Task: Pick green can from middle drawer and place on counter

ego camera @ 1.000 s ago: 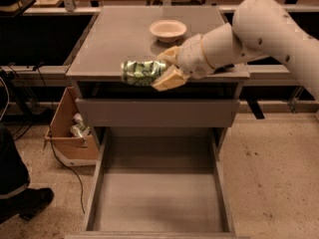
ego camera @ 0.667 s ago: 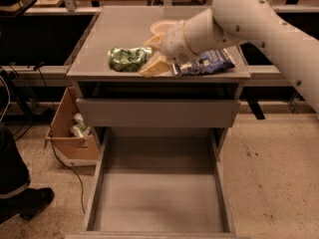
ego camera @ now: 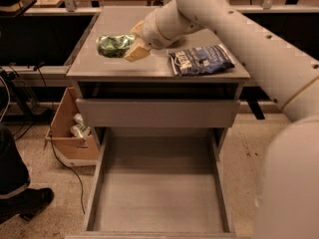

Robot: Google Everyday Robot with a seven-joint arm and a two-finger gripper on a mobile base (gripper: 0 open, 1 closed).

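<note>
On the floor at far left I see a cardboard box (ego camera: 70, 133) beside the cabinet. Over the left part of the table (ego camera: 114, 69), my claw (ego camera: 130, 43) grips the green can (ego camera: 112, 45), which lies on its side; I cannot tell whether it touches the surface. A blue chip bag (ego camera: 200, 59) lies to its right. Below, the middle drawer (ego camera: 159, 198) stands pulled out.
</note>
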